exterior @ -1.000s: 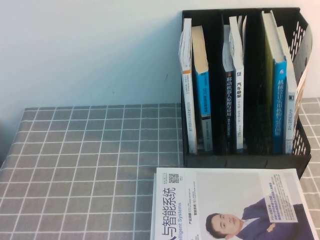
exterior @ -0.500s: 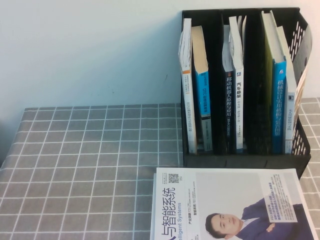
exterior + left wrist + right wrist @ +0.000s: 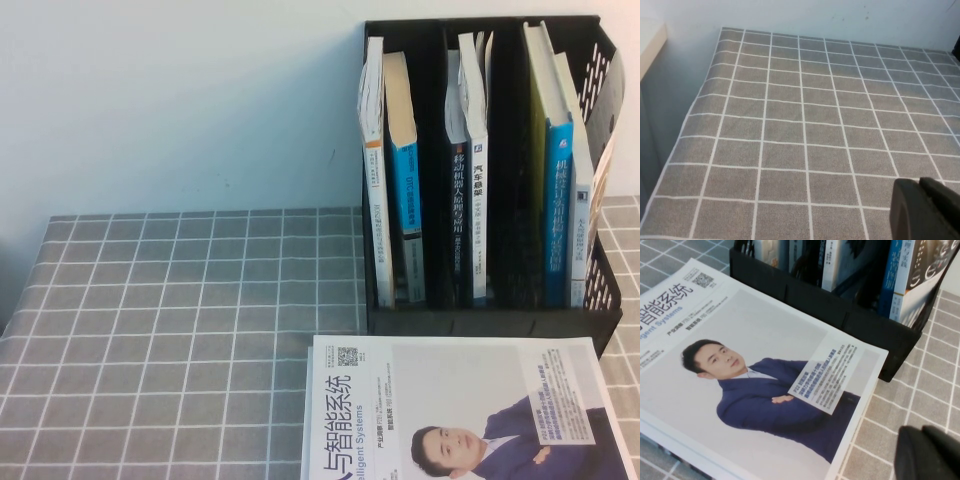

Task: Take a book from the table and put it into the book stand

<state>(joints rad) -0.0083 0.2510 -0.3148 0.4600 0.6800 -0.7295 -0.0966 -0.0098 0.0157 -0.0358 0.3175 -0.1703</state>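
Observation:
The black book stand (image 3: 490,322) stands upright at the table's (image 3: 180,330) back right, with several books in its three slots. In its right slot a pale-spined book (image 3: 581,200) stands upright; the right wrist view shows grey-black circular graphics on its cover (image 3: 927,270). My left gripper (image 3: 919,183) is shut and empty, well above bare cloth on the table's left side. My right gripper (image 3: 921,430) is shut and empty over the cloth, just right of the flat white book and in front of the stand (image 3: 840,315). Neither gripper shows in the high view.
A white book picturing a suited man (image 3: 460,410) lies flat in front of the stand, and also shows in the right wrist view (image 3: 755,385). Blue-spined books (image 3: 405,190) stand in the slots. A pale wall runs behind the table. The table's left edge (image 3: 677,145) drops off.

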